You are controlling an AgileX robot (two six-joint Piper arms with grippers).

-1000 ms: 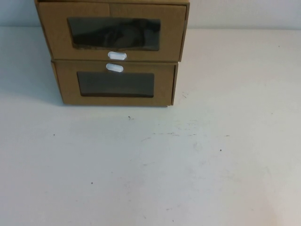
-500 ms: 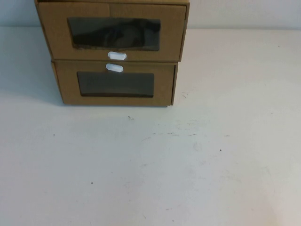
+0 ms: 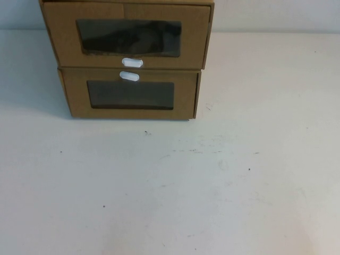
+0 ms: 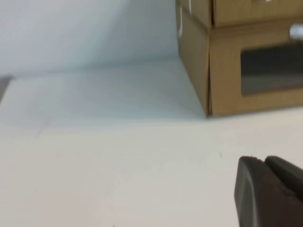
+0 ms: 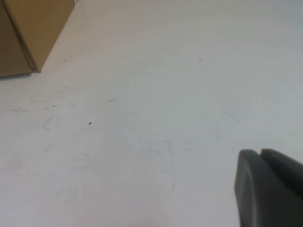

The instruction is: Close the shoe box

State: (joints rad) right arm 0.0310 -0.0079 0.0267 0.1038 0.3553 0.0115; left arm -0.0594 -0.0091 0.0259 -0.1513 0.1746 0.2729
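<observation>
Shoe box (image 3: 127, 34): brown matte cardboard, drawer-style, dark clear window, white oval pull tab (image 3: 132, 62) below it. It sits stacked on a matching box (image 3: 130, 94), tab (image 3: 129, 76) above its window, at the far left-centre of a scuffed white table (image 3: 212, 186). Left gripper (image 4: 270, 191) is low over the table, well in front of the stack, apart from it. Right gripper (image 5: 270, 189) is over bare table, well right of the boxes. Can't tell finger state on either.

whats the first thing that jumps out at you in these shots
Two stacked brown cardboard boxes at the table's far left edge stand out: the shoe box on top, its white pull tab below the dark window, and the matching box beneath. The left gripper and right gripper show only in their wrist views, low over bare table, away from the boxes.
</observation>
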